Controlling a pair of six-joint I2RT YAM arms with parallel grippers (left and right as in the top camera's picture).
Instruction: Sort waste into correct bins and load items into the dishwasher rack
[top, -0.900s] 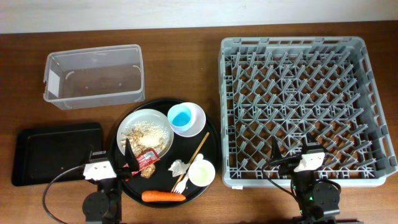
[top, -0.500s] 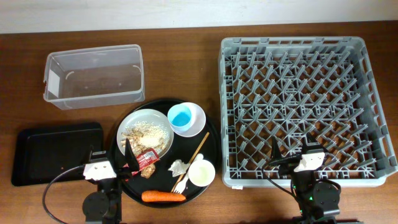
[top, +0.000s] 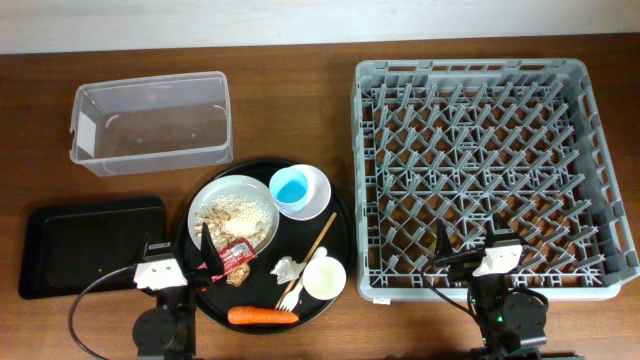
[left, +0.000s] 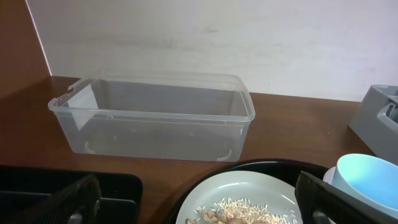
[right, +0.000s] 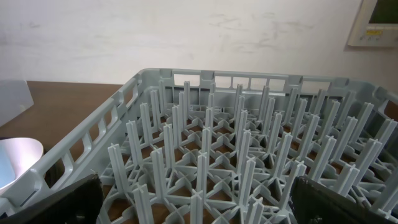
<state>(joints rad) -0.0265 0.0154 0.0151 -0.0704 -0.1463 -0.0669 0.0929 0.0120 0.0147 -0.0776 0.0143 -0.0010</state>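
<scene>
On the round black tray (top: 262, 288) sit a white plate (top: 245, 187) of beige scraps (top: 228, 214), a red wrapper (top: 238, 252), crumpled tissue (top: 287, 267), a carrot (top: 263, 316), a chopstick (top: 321, 243), a white fork (top: 292, 291), a small white cup (top: 325, 279) and a blue cup (top: 292, 187) inside the pale bowl (top: 320, 183). My left gripper (top: 178, 246) hangs open at the tray's left edge, holding nothing; its wrist view shows the plate (left: 249, 193) between the fingers. My right gripper (top: 468, 238) stands open and empty over the front of the grey rack (top: 470, 70).
The clear tub (top: 150, 125) stands at the back left, seen straight ahead as the tub (left: 155, 118) in the left wrist view. The shallow black rectangular tray (top: 85, 245) lies front left. The rack's upright pegs (right: 205, 155) fill the right wrist view.
</scene>
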